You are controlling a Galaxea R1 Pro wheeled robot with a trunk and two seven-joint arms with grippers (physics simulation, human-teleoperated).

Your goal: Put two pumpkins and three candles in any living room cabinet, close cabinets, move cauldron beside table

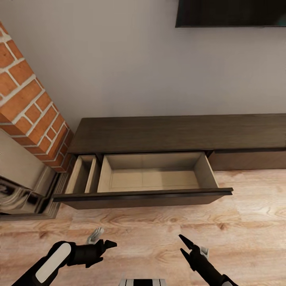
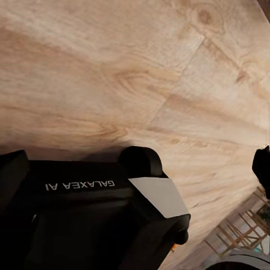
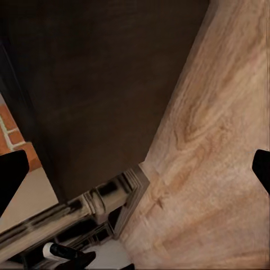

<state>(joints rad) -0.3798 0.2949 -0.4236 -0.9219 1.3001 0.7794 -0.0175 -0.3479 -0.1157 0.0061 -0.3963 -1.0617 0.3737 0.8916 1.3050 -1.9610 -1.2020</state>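
The long, low, dark-brown cabinet (image 1: 178, 133) runs along the wall in the head view. Its wide drawer (image 1: 143, 197) is pulled out over the floor. The drawer's pale inside has a large compartment (image 1: 153, 176) and a narrow one (image 1: 81, 174), both empty. My left gripper (image 1: 106, 250) hovers low over the floor in front of the drawer, open and holding nothing. My right gripper (image 1: 182, 244) is also open and empty, a little to its right. The cabinet's dark front (image 3: 112, 84) appears in the right wrist view. The pumpkins, candles, cauldron and table are out of view.
A brick chimney (image 1: 28, 103) with a grey fireplace surround (image 1: 24, 186) stands left of the cabinet, close to the drawer's end. A dark screen (image 1: 230, 12) hangs on the wall above. Pale wood floor (image 1: 159, 234) lies between me and the drawer. My own base (image 2: 84, 225) is in the left wrist view.
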